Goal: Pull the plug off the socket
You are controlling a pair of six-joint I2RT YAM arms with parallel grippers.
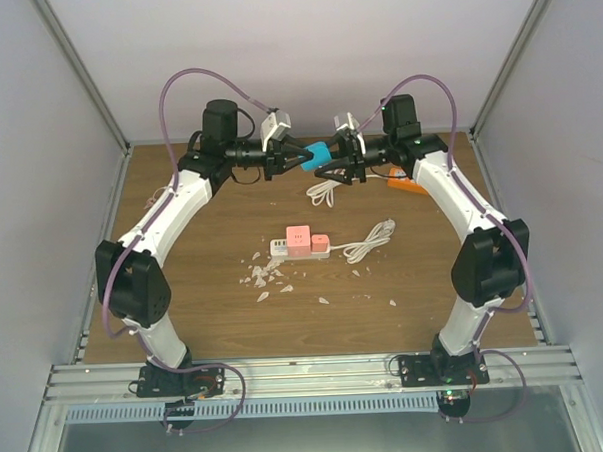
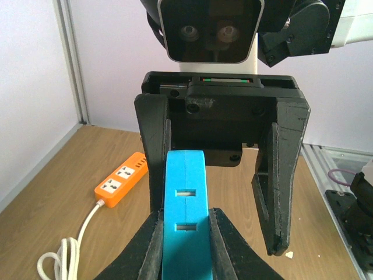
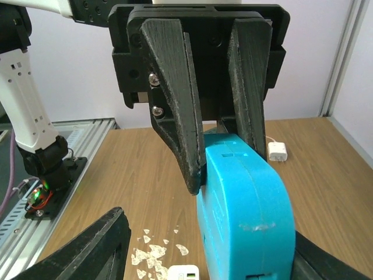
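We see a small blue plastic block (image 1: 319,154) with two slots in its end. It is held up in the air, far behind the long white power strip with pink plugs on it (image 1: 300,247). That strip lies in the middle of the brown wooden table (image 1: 184,291).

The left gripper (image 1: 301,161) is clamped tight on one end of the blue block. The right gripper (image 1: 331,165) faces it from the other end. Its jaws stand apart around the block. One black finger (image 2: 156,157) touches the block's side. The other finger (image 2: 285,175) has a gap next to it, so this gripper is not squeezing.

We cannot tell which part of the block is plug and which is socket.

An orange power strip (image 2: 122,179) lies behind the white strip, off to the right. A coiled white cable (image 1: 325,192) lies behind the white strip too. Little white bits (image 1: 264,276) lie just in front of it.
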